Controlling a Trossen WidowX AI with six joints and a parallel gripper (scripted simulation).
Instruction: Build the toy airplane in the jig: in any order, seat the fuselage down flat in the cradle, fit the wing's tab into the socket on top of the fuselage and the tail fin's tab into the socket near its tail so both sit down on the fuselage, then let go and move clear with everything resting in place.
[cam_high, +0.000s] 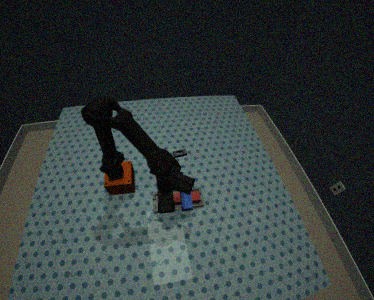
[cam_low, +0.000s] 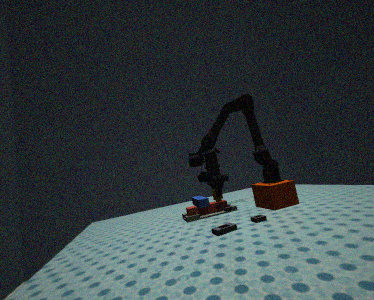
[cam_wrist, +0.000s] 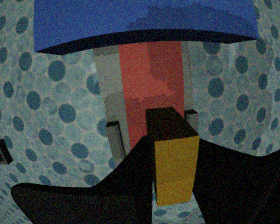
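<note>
The red fuselage (cam_high: 196, 195) (cam_low: 191, 211) (cam_wrist: 150, 70) lies in the grey cradle (cam_wrist: 106, 75) (cam_low: 210, 215). The blue wing (cam_high: 186, 201) (cam_low: 200, 201) (cam_wrist: 145, 22) lies across the top of the fuselage. My gripper (cam_low: 217, 193) (cam_wrist: 162, 140) is shut on the yellow tail fin (cam_low: 216, 197) (cam_wrist: 176, 172), upright at the fuselage's tail end. In the exterior view the fin's lower end meets the fuselage top. Whether its tab is in the socket is hidden. In the top view the gripper covers the fin and the tail end.
A dark holder (cam_high: 180, 153) (cam_low: 224, 229) and a smaller one (cam_low: 258, 219) stand on the dotted mat beside the cradle. The orange arm base (cam_high: 120, 184) (cam_low: 276, 194) is near them. The wing is close to the gripper. A small pale plate (cam_high: 337, 188) lies far off to the right, beyond the table.
</note>
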